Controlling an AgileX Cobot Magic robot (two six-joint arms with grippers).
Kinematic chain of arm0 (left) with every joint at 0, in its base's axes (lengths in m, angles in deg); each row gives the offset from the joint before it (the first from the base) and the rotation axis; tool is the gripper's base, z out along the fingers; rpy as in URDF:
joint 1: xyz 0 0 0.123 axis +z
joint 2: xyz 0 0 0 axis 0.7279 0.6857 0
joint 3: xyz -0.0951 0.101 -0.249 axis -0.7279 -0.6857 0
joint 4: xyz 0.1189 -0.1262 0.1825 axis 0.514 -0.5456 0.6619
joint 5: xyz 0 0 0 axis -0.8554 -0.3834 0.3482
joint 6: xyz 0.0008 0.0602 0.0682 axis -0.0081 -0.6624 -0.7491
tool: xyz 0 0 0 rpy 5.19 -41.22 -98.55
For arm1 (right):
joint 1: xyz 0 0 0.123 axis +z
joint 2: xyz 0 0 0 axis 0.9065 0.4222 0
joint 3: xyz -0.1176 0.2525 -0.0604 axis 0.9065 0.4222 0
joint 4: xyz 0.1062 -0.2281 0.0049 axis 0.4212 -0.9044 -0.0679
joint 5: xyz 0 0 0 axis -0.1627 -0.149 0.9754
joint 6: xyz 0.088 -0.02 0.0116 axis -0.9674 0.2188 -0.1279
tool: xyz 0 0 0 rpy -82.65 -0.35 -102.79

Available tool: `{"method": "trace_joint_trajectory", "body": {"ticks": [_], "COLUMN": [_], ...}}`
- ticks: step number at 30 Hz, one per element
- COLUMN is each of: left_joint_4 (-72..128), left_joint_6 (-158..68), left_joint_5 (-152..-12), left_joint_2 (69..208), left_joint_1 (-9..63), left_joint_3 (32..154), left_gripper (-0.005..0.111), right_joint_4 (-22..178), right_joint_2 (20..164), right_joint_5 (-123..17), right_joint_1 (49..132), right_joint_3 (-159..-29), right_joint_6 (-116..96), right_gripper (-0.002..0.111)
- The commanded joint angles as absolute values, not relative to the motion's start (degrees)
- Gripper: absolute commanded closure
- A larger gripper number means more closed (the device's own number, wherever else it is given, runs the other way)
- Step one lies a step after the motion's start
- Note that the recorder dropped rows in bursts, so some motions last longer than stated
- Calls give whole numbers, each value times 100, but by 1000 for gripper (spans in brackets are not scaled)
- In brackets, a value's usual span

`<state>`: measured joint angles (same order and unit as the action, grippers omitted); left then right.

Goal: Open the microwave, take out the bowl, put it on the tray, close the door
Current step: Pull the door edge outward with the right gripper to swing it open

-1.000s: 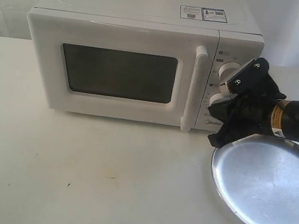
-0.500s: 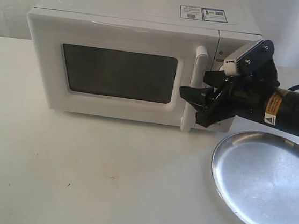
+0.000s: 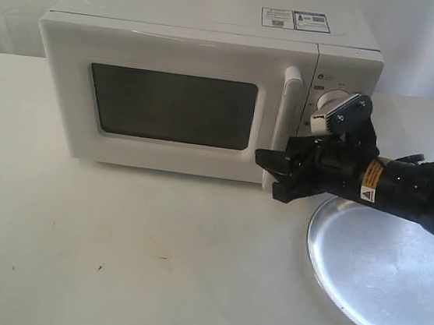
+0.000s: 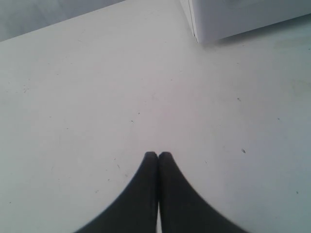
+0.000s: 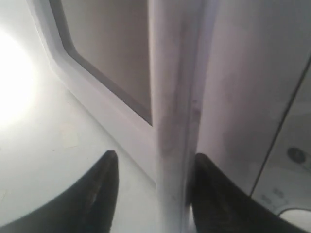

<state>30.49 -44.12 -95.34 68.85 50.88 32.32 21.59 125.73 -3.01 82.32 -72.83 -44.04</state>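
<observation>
The white microwave [image 3: 61,82] stands at the back of the table with its door [image 3: 171,153] shut. The bowl is out of sight. My right gripper [image 3: 273,174] is open at the lower end of the vertical bar handle [image 3: 288,100]. In the right wrist view the handle [image 5: 175,97] runs between the two black fingers [image 5: 104,179], one on each side, with a gap on the window side; the gripper [image 5: 154,162] is not closed on it. The silver tray [image 3: 392,277] lies under the right arm. My left gripper [image 4: 158,155] is shut on nothing above the bare table.
Two round dials [image 3: 329,103] sit right of the handle, partly behind the right wrist. A corner of the microwave [image 4: 233,17] shows in the left wrist view. White table surface [image 3: 128,254] stretches in front of the microwave. The left arm is outside the exterior view.
My right gripper swung from in front of the dials leftward to the door handle, then dropped to the handle's lower end. The door stays shut.
</observation>
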Motion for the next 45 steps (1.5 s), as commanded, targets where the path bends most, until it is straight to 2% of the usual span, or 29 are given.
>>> {"method": "trace_joint_trajectory", "body": {"ticks": [1,3,4,12,21,25,30,32,33,36,40,45], "left_joint_4": [3024,3024,3024,3024,3024,3024,3024,3024,3024,3024,3024,3024], "left_joint_6": [-4394,-4394,-4394,-4394,-4394,-4394,-4394,-4394,-4394,-4394,-4394,-4394], "left_joint_5": [-9535,-9535,-9535,-9535,-9535,-9535,-9535,-9535,-9535,-9535,-9535,-9535], "left_joint_2": [6866,6866,6866,6866,6866,6866,6866,6866,6866,6866,6866,6866], "left_joint_1": [5065,5065,5065,5065,5065,5065,5065,5065,5065,5065,5065,5065], "left_joint_3": [3221,3221,3221,3221,3221,3221,3221,3221,3221,3221,3221,3221], "left_gripper": [107,107,107,107,107,107,107,107,107,107,107,107], "right_joint_4": [2128,2033,1911,176,-431,-187,-217,-490,-875,-1741,-2209,-2209], "right_joint_2": [12657,12657,12657,12657,12629,12520,12124,11987,11858,11661,11357,11135], "right_joint_5": [19,58,122,1603,1659,1659,1659,1659,1659,1659,1659,1659], "right_joint_1": [8214,8214,8214,8214,8214,8214,8204,8204,8204,8204,8204,8204], "right_joint_3": [-7302,-7302,-7288,-7288,-7288,-7288,-7288,-7288,-7288,-7288,-7288,-7185], "right_joint_6": [-4141,-4141,-4141,-4141,-4011,-5572,-5778,-5914,-6074,-6353,-8086,-9308], "right_gripper": [87,105,108,108,108,108,89,77,65,53,59,81]}}
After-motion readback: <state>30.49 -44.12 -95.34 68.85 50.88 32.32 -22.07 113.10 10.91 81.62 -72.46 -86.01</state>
